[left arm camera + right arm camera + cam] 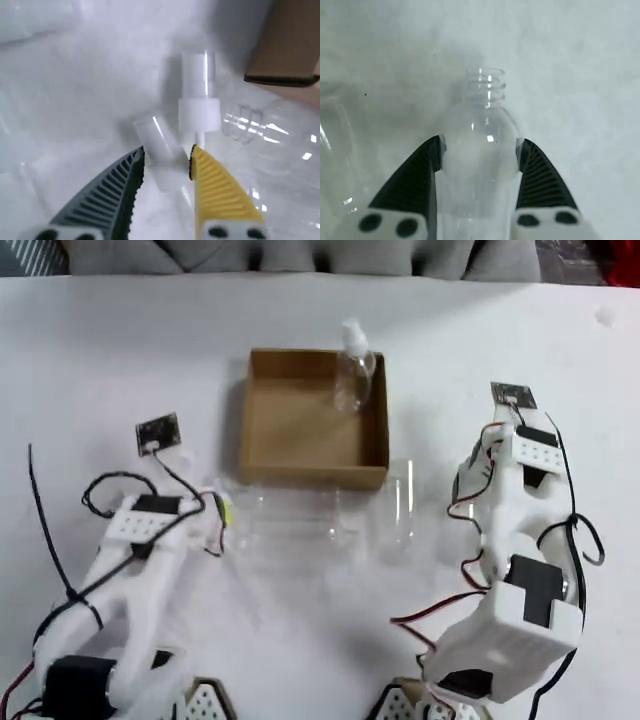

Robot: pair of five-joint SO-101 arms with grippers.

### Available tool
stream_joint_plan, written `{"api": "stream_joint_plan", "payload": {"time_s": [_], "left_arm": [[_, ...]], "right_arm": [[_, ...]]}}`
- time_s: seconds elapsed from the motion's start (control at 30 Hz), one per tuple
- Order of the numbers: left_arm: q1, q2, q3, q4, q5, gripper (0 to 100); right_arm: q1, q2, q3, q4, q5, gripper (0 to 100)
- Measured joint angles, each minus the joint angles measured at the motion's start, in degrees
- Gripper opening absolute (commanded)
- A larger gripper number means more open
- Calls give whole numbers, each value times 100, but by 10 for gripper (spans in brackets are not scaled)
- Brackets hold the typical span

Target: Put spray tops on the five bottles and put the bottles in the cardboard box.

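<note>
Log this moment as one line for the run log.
left claw: shut on spray top, beside another | right claw: shut on topless bottle | cardboard box: one topped bottle inside

Illumination is bright and diffuse across the table (100, 340). Shadows beside the cardboard box (313, 476) are faint and soft. Glare streaks the clear bottles (400, 505) just in front of the box.

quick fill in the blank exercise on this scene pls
The box holds ___ bottle, fitted with a spray top.
The right gripper, jaws shut, grips a second bottle that has ___ top on.
The box is made of ___.
Missing words: one; no; cardboard.
</note>
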Motion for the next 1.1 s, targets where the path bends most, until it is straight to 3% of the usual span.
{"api": "stream_joint_plan", "payload": {"time_s": [0.4,0.67,0.83,1.1], "left_arm": [[-158,123,0,-44,35,158],[-185,1336,-782,255,35,153],[-193,1495,-932,325,35,9],[-176,1495,-949,316,-202,20]], "right_arm": [[0,44,0,0,0,15],[-9,44,0,0,0,15],[-9,44,0,0,0,15],[-9,44,0,0,0,15]]}}
